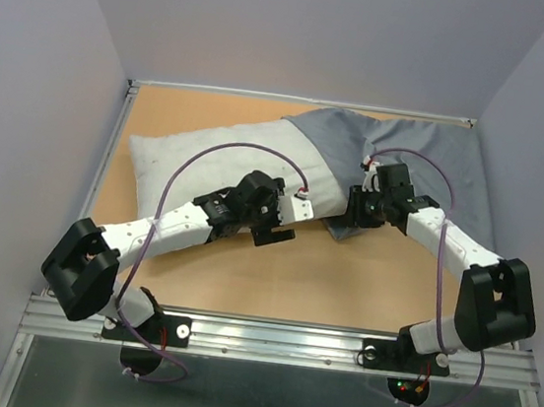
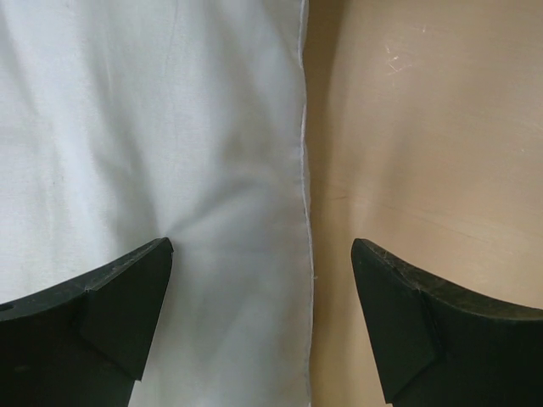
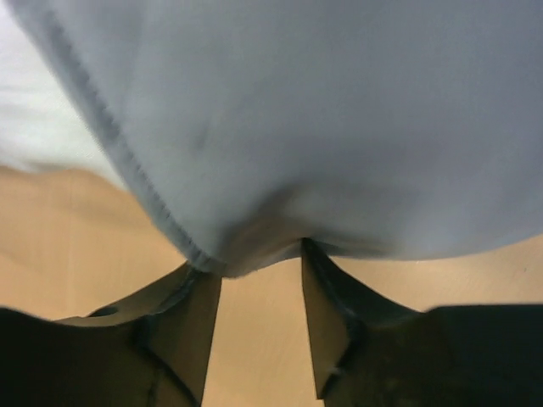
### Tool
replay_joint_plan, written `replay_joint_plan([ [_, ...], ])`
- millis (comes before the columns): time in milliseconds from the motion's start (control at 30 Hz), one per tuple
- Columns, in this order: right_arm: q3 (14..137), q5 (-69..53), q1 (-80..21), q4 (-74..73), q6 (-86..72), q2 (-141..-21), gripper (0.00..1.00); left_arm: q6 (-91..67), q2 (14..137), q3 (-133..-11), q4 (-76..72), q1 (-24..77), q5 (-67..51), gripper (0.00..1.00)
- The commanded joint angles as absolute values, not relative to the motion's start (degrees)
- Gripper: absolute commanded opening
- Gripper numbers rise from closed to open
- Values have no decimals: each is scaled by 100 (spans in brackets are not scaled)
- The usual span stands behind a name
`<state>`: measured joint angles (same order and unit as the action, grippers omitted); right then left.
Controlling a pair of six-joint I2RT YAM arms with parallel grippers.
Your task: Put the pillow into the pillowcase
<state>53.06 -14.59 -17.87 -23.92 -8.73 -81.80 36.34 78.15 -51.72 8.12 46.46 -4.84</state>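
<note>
The off-white pillow [image 1: 208, 161] lies across the table, its right end tucked under the blue-grey pillowcase [image 1: 397, 154]. My left gripper [image 1: 277, 226] hovers at the pillow's near edge, wide open and holding nothing. In the left wrist view the gripper [image 2: 263, 254] straddles the pillow's [image 2: 153, 153] seam, with bare table to the right. My right gripper [image 1: 352, 213] is at the pillowcase's near left corner. Its jaws [image 3: 259, 263] stand partly apart with table showing between them, and the pillowcase's [image 3: 339, 127] hem drapes over the fingertips [image 3: 204, 288].
The wooden table [image 1: 342, 282] is walled by grey panels on three sides. A metal rail [image 1: 275, 338] runs along the near edge with both arm bases. The pillowcase reaches the right wall.
</note>
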Motion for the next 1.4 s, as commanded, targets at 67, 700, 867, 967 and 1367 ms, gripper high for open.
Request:
replay_joint_plan([
  [67,5361,-1257,-1872,-1749,-1090,-8464,24,3779,8445,-5238,150,4676,-308,99],
  [700,7917,-3723,-2478,-2689,-536,-8535,1,3779,9431,-8209,-535,3912,-308,99],
  [867,7700,-3622,-2575,-2724,-827,-8429,1,3779,9440,-8201,-572,3683,-308,99],
  [967,7288,-3112,-2575,-2733,-633,-8315,1,428,8818,-7641,-55,3499,-2548,51],
  [1367,6812,-2725,-2558,-2681,-808,-8552,1,4330,6276,-4933,1671,3691,-1320,99],
])
